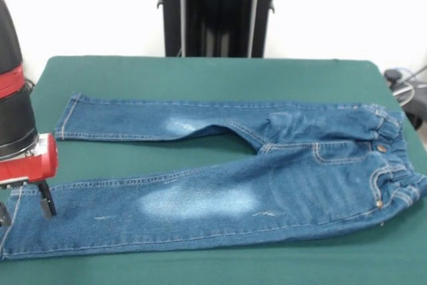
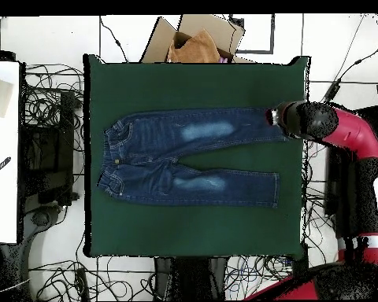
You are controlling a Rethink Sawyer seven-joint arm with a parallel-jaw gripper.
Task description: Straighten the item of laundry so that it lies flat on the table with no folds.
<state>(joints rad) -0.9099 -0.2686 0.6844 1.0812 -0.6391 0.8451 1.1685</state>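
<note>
The small blue jeans (image 1: 220,185) lie spread out on the green table (image 1: 200,71), waistband to the right and both legs running left, with pale faded patches on the legs. The near leg is straight. There are slight puckers at the crotch and at the gathered waistband. My gripper (image 1: 25,209) is at the far left, over the cuff of the near leg, and its two fingers (image 1: 46,202) stand apart on either side of the hem. In the overhead view the jeans (image 2: 184,157) lie mid-table (image 2: 192,228) and the gripper (image 2: 272,116) is at the right end of the upper leg.
The black pedestal (image 1: 217,11) stands behind the table's far edge. In the overhead view an open cardboard box (image 2: 196,39) with tan cloth sits beyond the table's top edge, and cables lie on the floor all round. A white surface (image 2: 3,149) is at the left.
</note>
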